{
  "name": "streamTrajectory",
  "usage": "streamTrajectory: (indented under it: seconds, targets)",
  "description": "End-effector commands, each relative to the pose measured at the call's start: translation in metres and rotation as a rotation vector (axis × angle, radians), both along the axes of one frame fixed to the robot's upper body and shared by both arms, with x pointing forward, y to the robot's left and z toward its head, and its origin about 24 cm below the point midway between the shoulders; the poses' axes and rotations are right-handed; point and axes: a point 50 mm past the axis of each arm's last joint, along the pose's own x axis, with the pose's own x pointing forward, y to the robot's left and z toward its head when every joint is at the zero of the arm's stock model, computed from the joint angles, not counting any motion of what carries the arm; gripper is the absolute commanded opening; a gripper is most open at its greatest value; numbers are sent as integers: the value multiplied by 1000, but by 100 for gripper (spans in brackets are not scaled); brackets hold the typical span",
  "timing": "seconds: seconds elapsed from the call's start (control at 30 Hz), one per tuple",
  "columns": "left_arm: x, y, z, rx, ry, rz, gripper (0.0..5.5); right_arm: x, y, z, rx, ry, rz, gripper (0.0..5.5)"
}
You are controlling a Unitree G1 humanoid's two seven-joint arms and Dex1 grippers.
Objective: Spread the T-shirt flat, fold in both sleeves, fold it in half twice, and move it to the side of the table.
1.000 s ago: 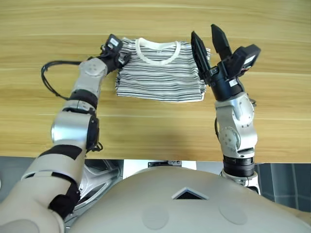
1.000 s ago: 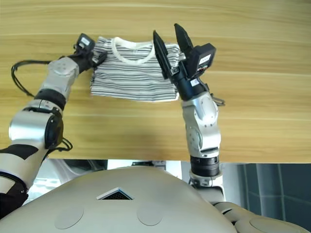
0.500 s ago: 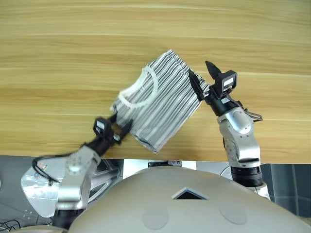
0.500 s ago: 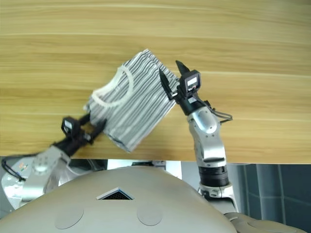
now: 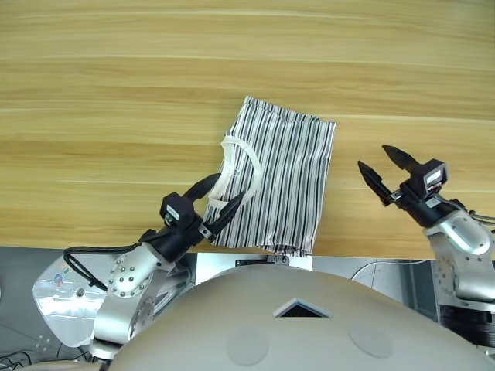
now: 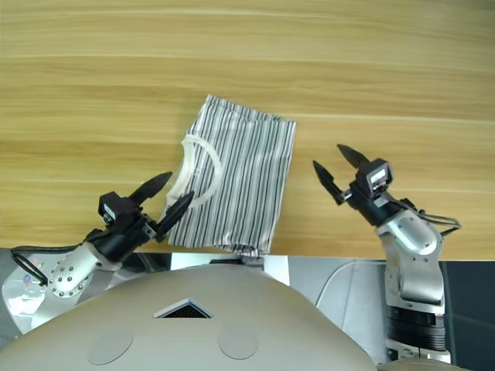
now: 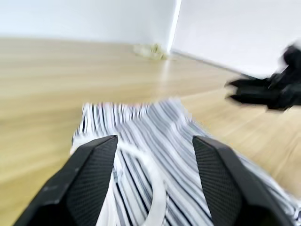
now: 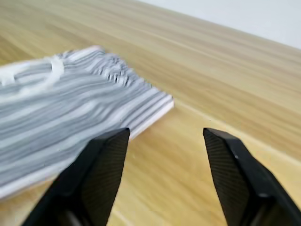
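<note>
Left gripper (image 5: 218, 201) seen at near edge of desk (image 5: 116, 93), fingers spread apart, nothing clamped; white collar (image 5: 252, 161) seen between fingers, contact not discernible. Folded striped T-shirt (image 5: 286, 182) laid at near edge, around middle of desk, collar turned toward left, one corner hung over edge. Right gripper (image 5: 377, 160) held near T-shirt's right side, apart from it, fingers spread, nothing clamped.

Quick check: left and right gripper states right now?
Left gripper: open, at the striped T-shirt collar, holding nothing.
Right gripper: open, empty.
</note>
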Motion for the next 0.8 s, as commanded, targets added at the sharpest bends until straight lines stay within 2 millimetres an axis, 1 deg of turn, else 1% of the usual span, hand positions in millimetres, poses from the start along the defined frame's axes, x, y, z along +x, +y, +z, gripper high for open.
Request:
streamTrajectory:
  seconds: [0.03, 0.07, 0.1, 0.17, 0.33, 0.43, 0.5, 0.6, 0.67, 0.73, 0.77, 0.8]
  targets:
    - [0, -4, 20, -57, -170, -71, 296, -1, 36, -30, -9, 106, 146, 289]
    - [6, -5, 18, -59, -183, -56, 296, 2, 48, -40, -9, 135, 168, 289]
    - [11, -6, 16, -62, -186, -41, 296, 7, 55, -48, -16, 157, 177, 289]
    - [21, -8, 12, -69, -182, -19, 296, 19, 63, -59, -28, 174, 158, 289]
    - [33, -12, -1, -74, -139, 20, 296, 43, 85, -65, -34, 155, 180, 289]
    - [39, -11, -10, -65, -103, 59, 296, 67, 95, -68, -45, 120, 159, 289]
    - [41, -9, -15, -52, -84, 72, 296, 77, 98, -67, -44, 98, 143, 289]
    - [45, -3, -31, 22, -51, 96, 296, 81, 98, -65, -38, 76, 147, 289]
    - [55, 6, -54, 125, 49, 172, 296, 77, 94, -60, -21, 46, 164, 289]
    - [70, 16, -79, 308, 130, 235, 296, 71, 89, -43, 93, -13, 210, 289]
    - [80, 21, -87, 369, 168, 268, 296, 68, 86, -33, 166, -44, 228, 289]
    - [88, 24, -92, 408, 187, 272, 296, 66, 83, -24, 230, -68, 242, 289]
